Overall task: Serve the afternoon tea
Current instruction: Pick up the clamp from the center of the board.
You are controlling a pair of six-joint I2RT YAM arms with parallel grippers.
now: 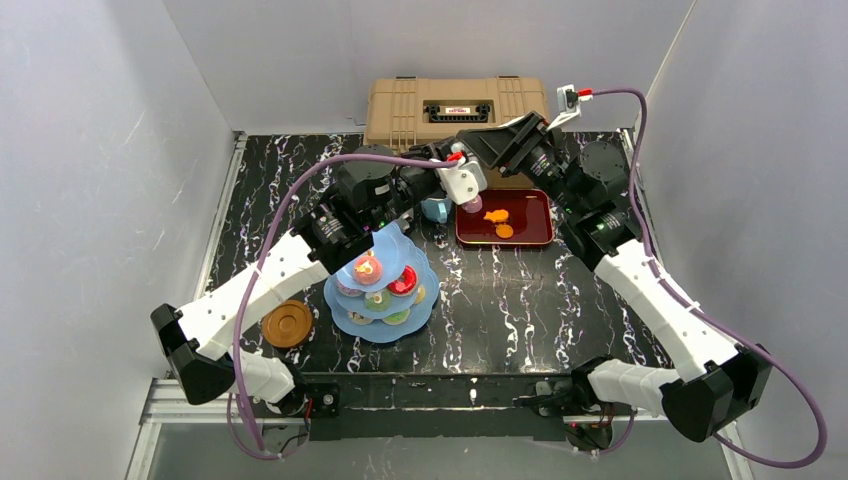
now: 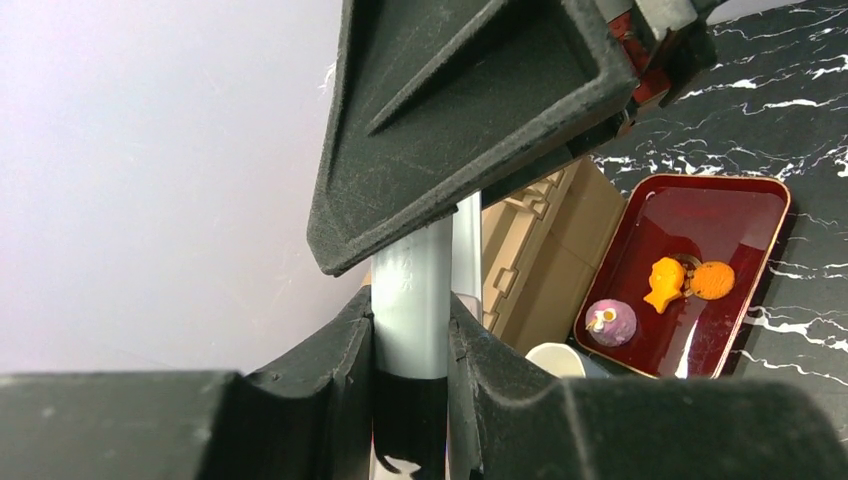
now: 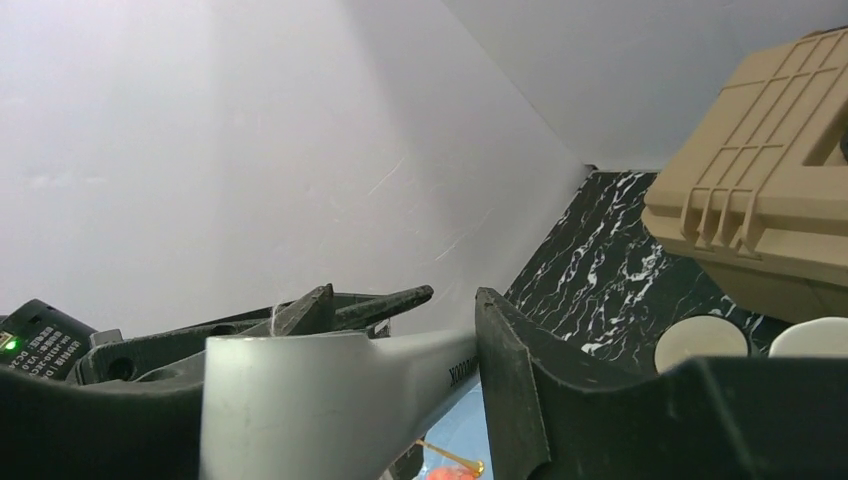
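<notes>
Cake stand [image 1: 392,250], light-blue, three tiers, toy cakes on each: front-left of desk [image 1: 540,300], brown saucer [image 1: 288,323] just beside it. Left arm: stretched forward above the stand, left gripper [image 2: 410,330] clamped on a white cylindrical object. Right arm: elbow out, reaching inward over red tray [image 1: 530,215]; right gripper [image 1: 475,143] partly open around the same object, firm hold cannot be told.

Little lettering, and little of it legible
On the black motor housing [image 3: 45,340] left of the right pincer [image 3: 360,370], white print seems to read "V3.0"; dark letters on the white cylindrical object between its fingers and the label [image 1: 457,109] on the toolbox [image 1: 400,115] beyond it are too blurred to read
</notes>
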